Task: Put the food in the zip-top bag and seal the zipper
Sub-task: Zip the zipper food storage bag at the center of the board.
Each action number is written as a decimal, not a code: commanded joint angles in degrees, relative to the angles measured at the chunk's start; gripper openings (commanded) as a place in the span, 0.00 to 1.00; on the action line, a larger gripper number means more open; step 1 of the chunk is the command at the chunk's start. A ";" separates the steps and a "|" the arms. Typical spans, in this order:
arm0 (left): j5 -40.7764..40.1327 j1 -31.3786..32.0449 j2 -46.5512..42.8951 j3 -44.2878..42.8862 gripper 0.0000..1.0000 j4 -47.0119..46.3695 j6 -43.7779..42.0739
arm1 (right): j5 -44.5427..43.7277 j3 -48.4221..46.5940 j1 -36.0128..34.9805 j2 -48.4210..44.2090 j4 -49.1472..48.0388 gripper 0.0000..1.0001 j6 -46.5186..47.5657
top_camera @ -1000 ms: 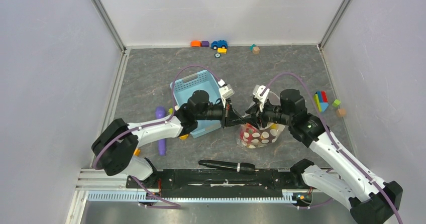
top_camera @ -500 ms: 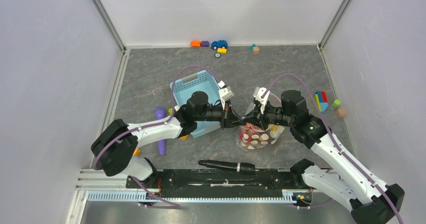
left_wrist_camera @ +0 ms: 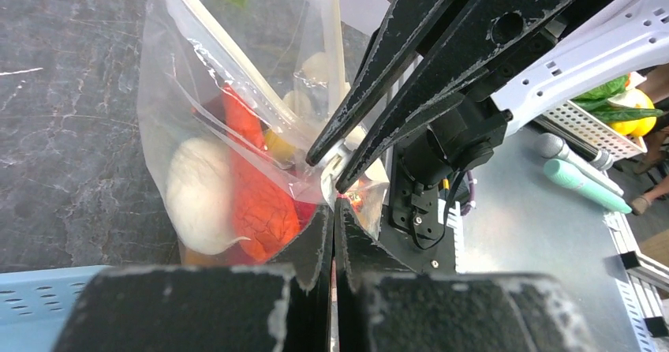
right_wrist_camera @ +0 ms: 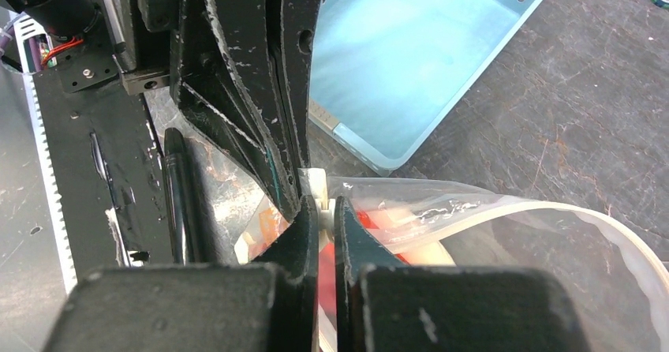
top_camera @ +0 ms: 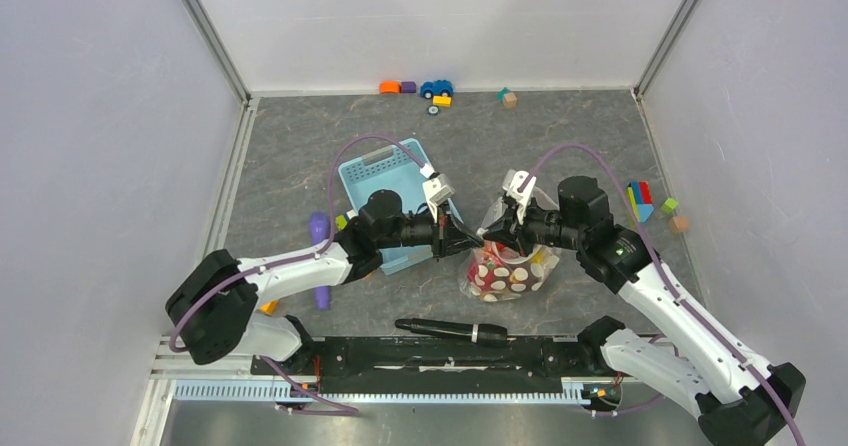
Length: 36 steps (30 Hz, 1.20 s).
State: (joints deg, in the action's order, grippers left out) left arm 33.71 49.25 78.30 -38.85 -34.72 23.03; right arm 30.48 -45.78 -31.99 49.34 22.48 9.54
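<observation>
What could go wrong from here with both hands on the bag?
The left hand and right hand pinch the zip-top bag at almost one spot; they could collide. The zipper beyond them gapes open, so a careless pull may leave it unsealed and the food could spill.

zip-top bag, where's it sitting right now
In the top view the zip-top bag lies right of centre, beside the light-blue basket, with the left gripper and right gripper pinching its mouth edge where they meet.

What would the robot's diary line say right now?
left claw: shut on zip-top bag mouth | right claw: shut on same spot | food: inside bag | basket: beside bag
</observation>
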 commanded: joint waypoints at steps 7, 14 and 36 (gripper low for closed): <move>-2.29 -0.90 -3.55 2.06 0.02 -1.50 -3.88 | -10.07 -3.94 0.96 -0.56 2.47 0.00 1.89; -8.11 -1.57 -5.76 4.10 0.02 -0.95 -5.27 | -10.37 -5.45 0.97 0.55 3.37 0.00 2.15; -16.78 -2.15 -7.38 6.73 0.02 -1.12 -6.97 | -12.60 -8.86 0.92 3.34 7.22 0.00 1.73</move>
State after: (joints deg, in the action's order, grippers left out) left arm 21.78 48.84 72.38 -34.28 -36.58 19.29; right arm 26.20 -50.94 -32.27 52.64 26.30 9.52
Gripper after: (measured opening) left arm 0.026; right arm 0.037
